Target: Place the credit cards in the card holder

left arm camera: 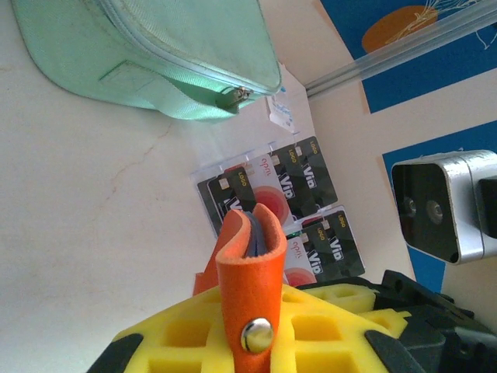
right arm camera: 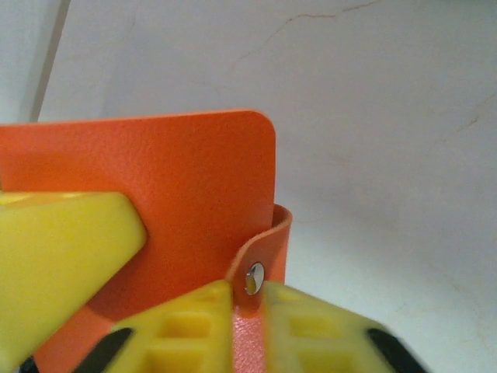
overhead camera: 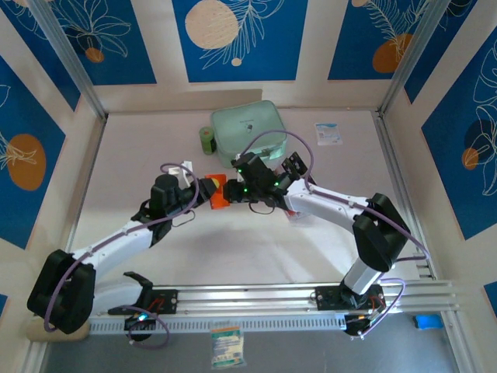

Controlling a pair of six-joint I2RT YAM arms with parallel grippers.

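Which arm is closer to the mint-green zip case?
Right. The right arm ends at the near edge of the case; the left arm ends farther off, to its near-left. Both hold the wallet.

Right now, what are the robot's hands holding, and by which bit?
The wallet. The left gripper pinches its folded flap at the snap; the right gripper pinches another flap edge.
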